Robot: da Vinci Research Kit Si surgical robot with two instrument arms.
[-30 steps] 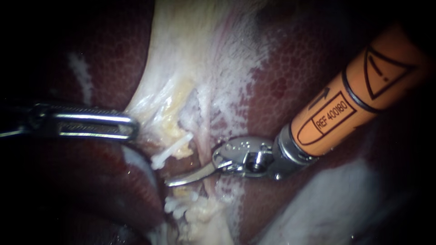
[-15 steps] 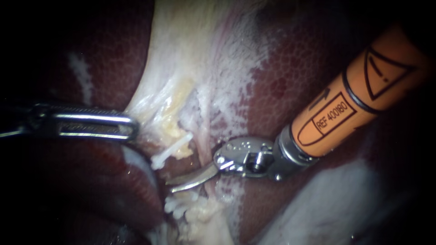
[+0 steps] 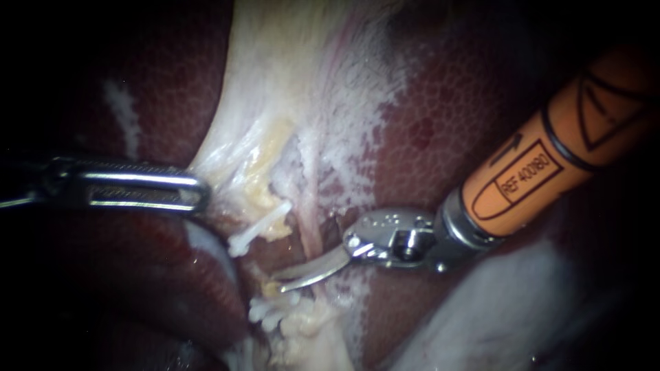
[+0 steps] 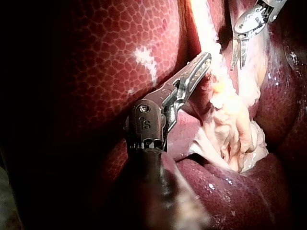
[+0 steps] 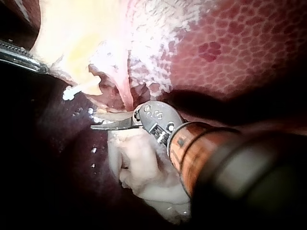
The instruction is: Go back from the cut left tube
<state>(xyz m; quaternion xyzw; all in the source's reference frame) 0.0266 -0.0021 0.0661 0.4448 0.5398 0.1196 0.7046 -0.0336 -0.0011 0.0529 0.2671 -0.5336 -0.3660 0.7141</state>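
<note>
My right instrument, with an orange shaft and thin curved blades, lies across the gap between the two ends of the cut left tube. Its blades are slightly parted and hold nothing. The upper stump carries a white clip. The lower stump carries white clips. A thin pink tube runs down just right of the gap, uncut. My left instrument holds the edge of the pale tissue, its jaws shut on it. In the right wrist view the blades point toward the clip.
Dark red liver surrounds the pale tissue on both sides. A pale band of tissue runs up from the tubes. In the left wrist view my right instrument's blades hang just beyond my left instrument's jaws.
My right instrument has drawn back to the right, its blades sliding out from under the clipped stump. The left instrument and the tissue it holds have stayed still.
</note>
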